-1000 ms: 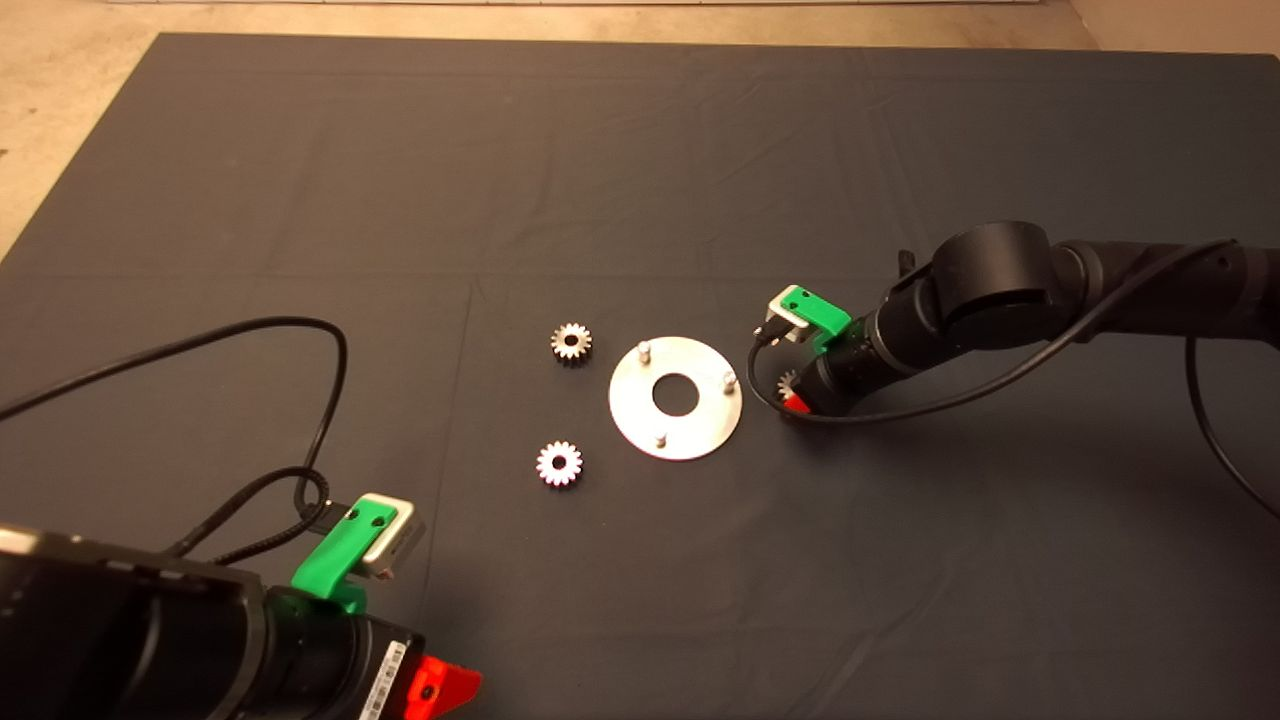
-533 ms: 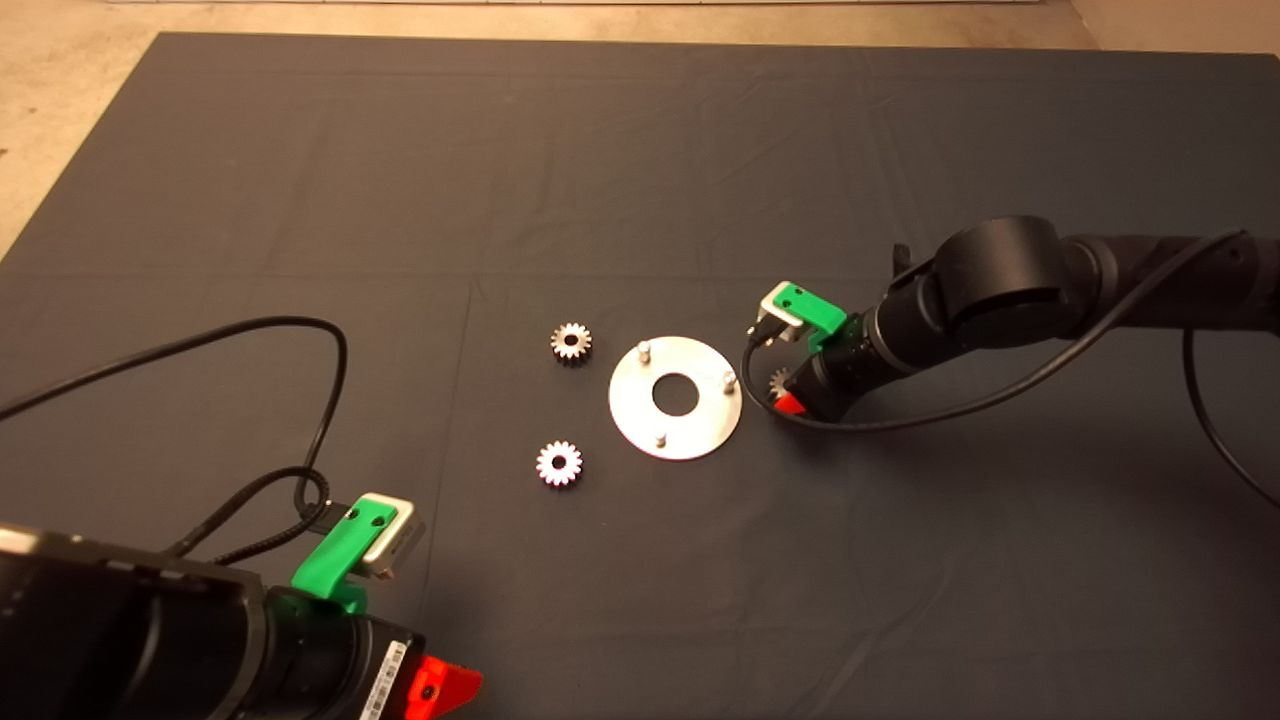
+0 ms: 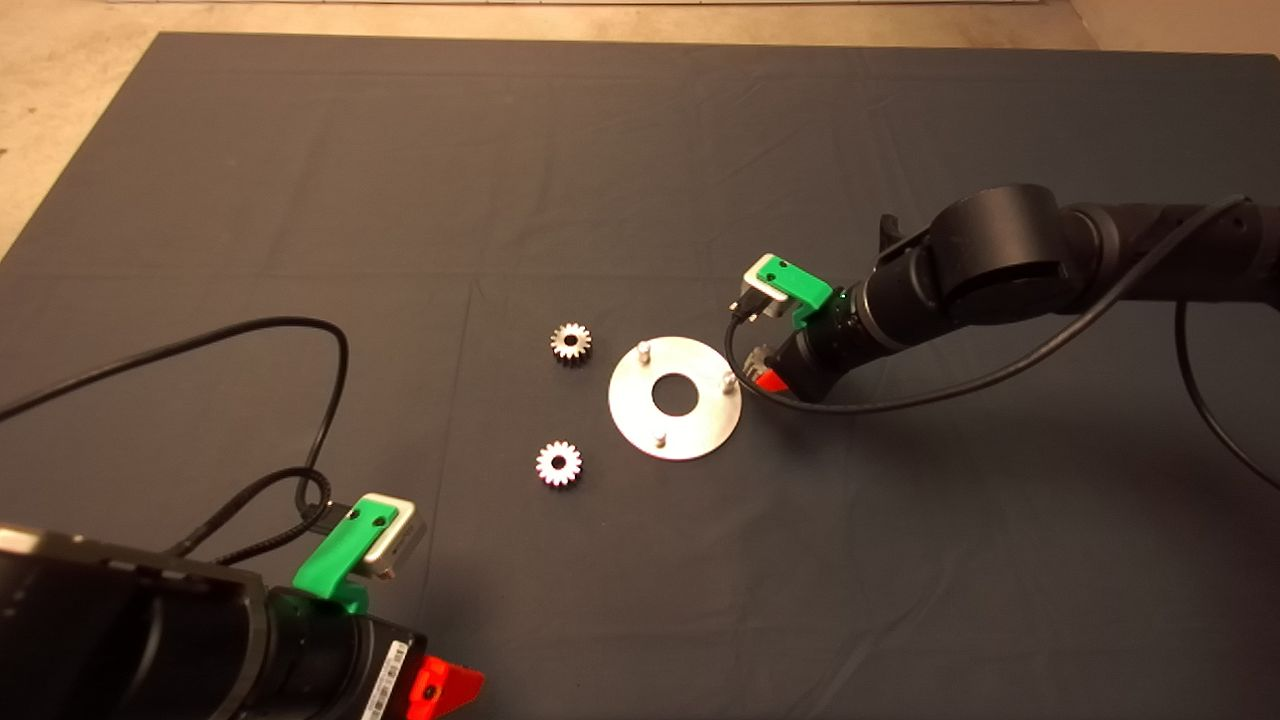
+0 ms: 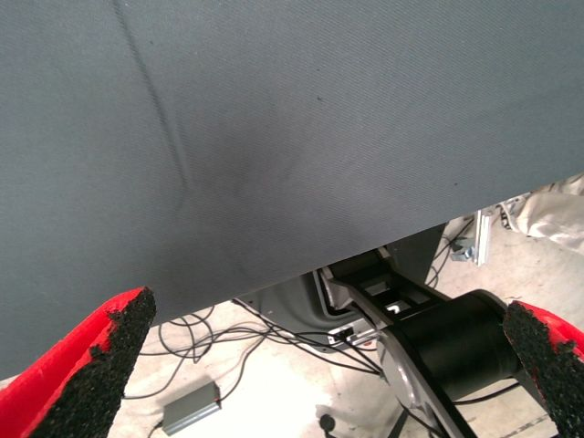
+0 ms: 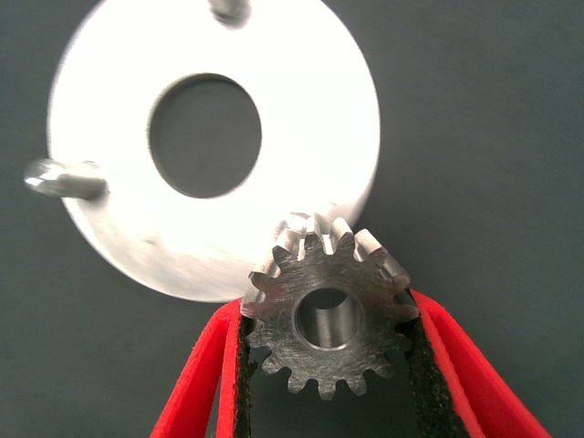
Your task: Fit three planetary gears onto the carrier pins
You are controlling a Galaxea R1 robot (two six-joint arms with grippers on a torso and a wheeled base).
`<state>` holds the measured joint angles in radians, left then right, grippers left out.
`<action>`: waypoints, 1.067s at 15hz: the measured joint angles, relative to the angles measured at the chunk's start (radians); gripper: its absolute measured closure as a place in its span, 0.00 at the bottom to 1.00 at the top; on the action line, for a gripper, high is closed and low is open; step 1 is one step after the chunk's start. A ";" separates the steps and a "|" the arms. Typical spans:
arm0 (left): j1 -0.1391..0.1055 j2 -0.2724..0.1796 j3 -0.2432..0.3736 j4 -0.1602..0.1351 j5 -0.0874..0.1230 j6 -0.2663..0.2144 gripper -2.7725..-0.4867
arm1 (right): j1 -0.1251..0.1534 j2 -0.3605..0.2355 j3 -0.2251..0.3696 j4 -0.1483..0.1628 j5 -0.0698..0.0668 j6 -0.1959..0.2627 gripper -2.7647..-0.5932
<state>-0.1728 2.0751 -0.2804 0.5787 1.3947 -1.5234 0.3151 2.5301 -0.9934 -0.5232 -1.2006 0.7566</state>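
While right claw (image 5: 324, 365) grips gear (image 5: 326, 306) by toothed rim above disc (image 3: 675, 397) edge, first installation in hand. Next: centre bore over nearest pin (image 3: 729, 380), lower. Two gears (image 3: 571, 342) wait on mat. Left claw (image 4: 338, 365) parked, spread, empty.

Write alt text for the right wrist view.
The right gripper holds a small toothed metal gear between its red fingers, bore facing the camera, over the near rim of a shiny round disc with a large central hole. Two upright pins show on the disc, on a dark mat.
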 joint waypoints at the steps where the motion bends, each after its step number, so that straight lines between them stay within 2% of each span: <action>1: 0.000 0.001 0.000 0.000 0.000 -0.003 0.01 | -0.002 0.019 -0.005 0.000 0.005 0.000 0.84; 3: 0.000 0.000 0.000 0.000 0.000 -0.004 0.01 | -0.002 0.041 -0.023 0.000 0.020 0.001 0.84; 7: 0.000 0.000 0.000 0.000 -0.001 -0.005 0.01 | -0.002 0.032 -0.028 0.000 0.007 0.000 0.84; 9: 0.000 0.000 0.000 0.000 -0.009 -0.006 0.01 | -0.002 0.029 -0.029 0.000 0.008 0.000 0.85; 16: 0.000 0.000 0.000 0.000 -0.010 -0.006 0.01 | -0.002 0.027 -0.029 0.000 0.008 0.000 0.85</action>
<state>-0.1726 2.0752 -0.2804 0.5791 1.3845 -1.5298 0.3130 2.5570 -1.0221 -0.5232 -1.1929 0.7562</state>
